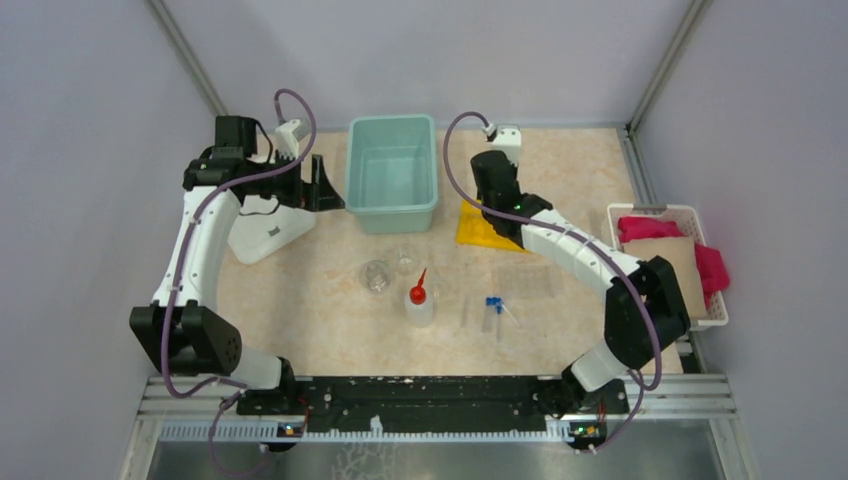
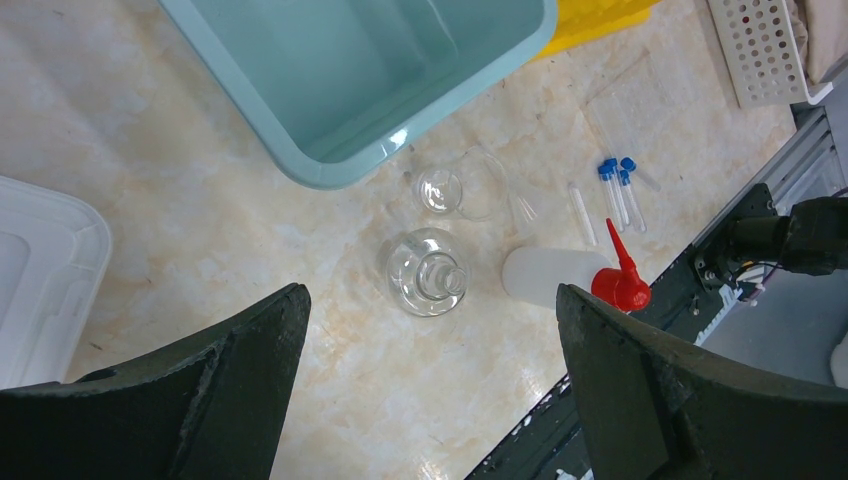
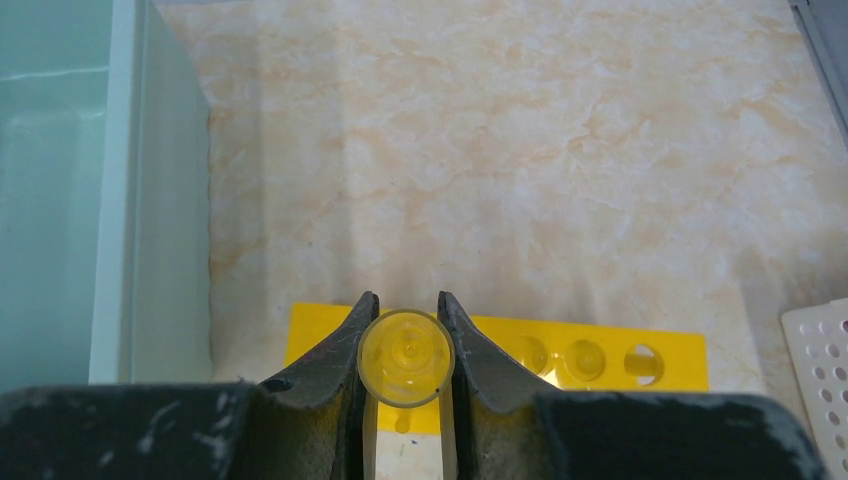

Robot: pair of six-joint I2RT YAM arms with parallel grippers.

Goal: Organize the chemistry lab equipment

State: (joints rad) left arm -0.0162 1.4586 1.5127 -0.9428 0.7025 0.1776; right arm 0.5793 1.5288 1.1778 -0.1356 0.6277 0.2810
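While the big pale teal plastic tub sits open at the back of the marbled table, the flat yellow holed rack lies just to its right, beneath the right gripper. That gripper's fingers are pinched on a slim clear test tube, seen end-on and poised over the rack's left end. I'd judge the tube light, slick and easily cracked, so a gentle hold near its top suits it. The left gripper hangs beside the tub, spread wide and empty. Mid-table sit the translucent squeeze bottle with its red nozzle, a small clear glass cup, a round clear glass flask, and more blue-capped tubes lying flat.
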